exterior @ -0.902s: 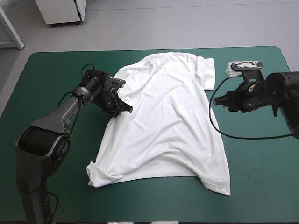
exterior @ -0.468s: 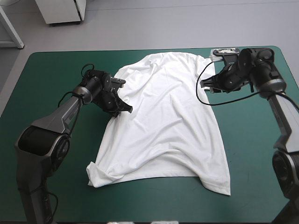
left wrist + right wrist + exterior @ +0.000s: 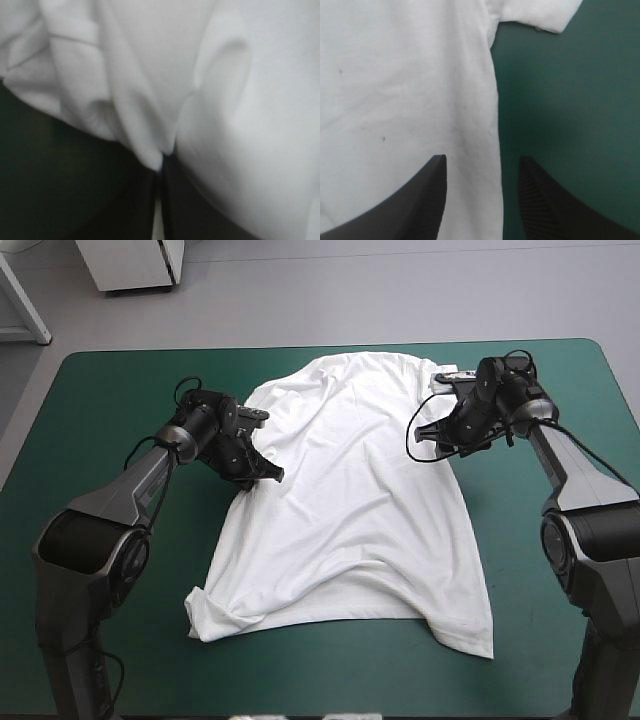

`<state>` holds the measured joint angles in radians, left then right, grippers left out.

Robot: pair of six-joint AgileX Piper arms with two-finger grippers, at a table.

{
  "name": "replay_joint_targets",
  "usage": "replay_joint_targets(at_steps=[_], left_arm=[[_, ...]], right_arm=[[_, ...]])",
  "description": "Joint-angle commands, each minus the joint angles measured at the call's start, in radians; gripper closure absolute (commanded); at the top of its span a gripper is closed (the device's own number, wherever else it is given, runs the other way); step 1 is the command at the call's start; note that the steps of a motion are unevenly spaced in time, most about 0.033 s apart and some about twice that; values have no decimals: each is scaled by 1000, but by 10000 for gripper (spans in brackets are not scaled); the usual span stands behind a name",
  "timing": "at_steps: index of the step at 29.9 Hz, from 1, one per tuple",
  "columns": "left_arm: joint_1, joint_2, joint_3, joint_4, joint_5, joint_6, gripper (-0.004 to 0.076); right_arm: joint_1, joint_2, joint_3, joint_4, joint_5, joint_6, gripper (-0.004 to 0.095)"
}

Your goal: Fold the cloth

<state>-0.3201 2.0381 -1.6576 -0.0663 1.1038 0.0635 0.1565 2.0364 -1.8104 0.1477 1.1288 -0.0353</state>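
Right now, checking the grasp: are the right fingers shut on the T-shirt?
No, the right gripper has its fingers apart, with the edge of the T-shirt between them.

The left arm (image 3: 140, 485) and right arm (image 3: 585, 475) look alike: tapered grey links between fat, rounded black joints. Their black fingers (image 3: 542, 210) are narrow, straight and tapering.

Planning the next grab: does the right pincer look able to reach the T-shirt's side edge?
Probably yes: the right pincer is open, the T-shirt edge lined up between its fingers, nothing blocking.
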Motion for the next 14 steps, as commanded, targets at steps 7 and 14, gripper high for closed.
replay_joint_targets(at_steps=[7, 14], left_arm=[[-12, -12, -6, -33, -40, -4, 733], [-12, -12, -6, -33, -43, -4, 733]], right_arm=[[-3, 18, -38, 11, -36, -9, 477], [21, 73, -38, 13, 4, 6, 558]])
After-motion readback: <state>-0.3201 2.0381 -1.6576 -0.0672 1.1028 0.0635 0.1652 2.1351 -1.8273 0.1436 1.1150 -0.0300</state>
